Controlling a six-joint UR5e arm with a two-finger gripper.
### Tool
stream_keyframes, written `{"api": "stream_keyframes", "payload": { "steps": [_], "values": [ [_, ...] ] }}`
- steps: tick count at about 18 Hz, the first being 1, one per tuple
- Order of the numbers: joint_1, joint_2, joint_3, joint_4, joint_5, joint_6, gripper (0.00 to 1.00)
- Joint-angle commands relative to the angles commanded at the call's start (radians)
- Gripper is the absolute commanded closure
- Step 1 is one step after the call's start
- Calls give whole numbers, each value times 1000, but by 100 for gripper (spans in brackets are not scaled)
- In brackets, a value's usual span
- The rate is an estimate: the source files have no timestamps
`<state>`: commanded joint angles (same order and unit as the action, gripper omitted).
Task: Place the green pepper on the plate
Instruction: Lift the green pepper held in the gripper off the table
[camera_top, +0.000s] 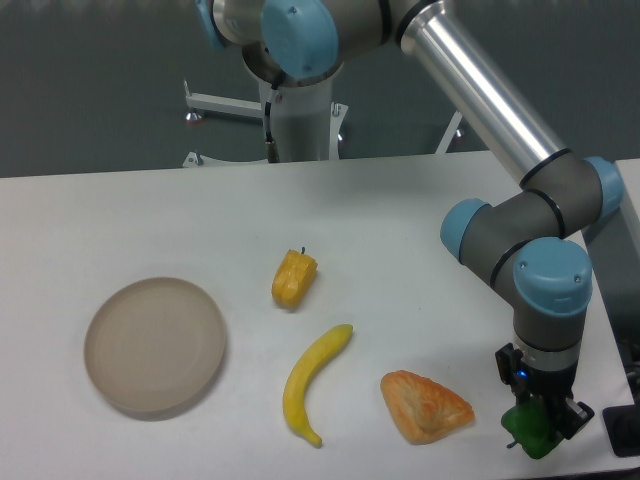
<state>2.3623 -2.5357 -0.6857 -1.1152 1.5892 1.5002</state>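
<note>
Above the table's (400, 200) near right corner, the gripper (540, 425) has its jaws clamped around the green pepper (530, 430), which is held well clear of the tabletop. The plate (155, 345) lies well apart on the left side, with a yellow-orange pepper (293, 278), a banana (310, 382) and a croissant-like pastry (425, 407) between them.

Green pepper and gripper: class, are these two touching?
Touching. The camera view shows the gripper with its fingers closed around the green pepper above the table's near right corner, no gap between them.
</note>
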Motion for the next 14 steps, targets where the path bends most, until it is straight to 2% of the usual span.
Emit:
{"api": "stream_keyframes", "payload": {
  "steps": [8, 10, 14],
  "values": [
    [-18, 43, -44, -23, 3, -11, 70],
    [-21, 72, -77, -31, 3, -18, 70],
    [-38, 136, -126, -87, 3, -78, 70]
  ]
}}
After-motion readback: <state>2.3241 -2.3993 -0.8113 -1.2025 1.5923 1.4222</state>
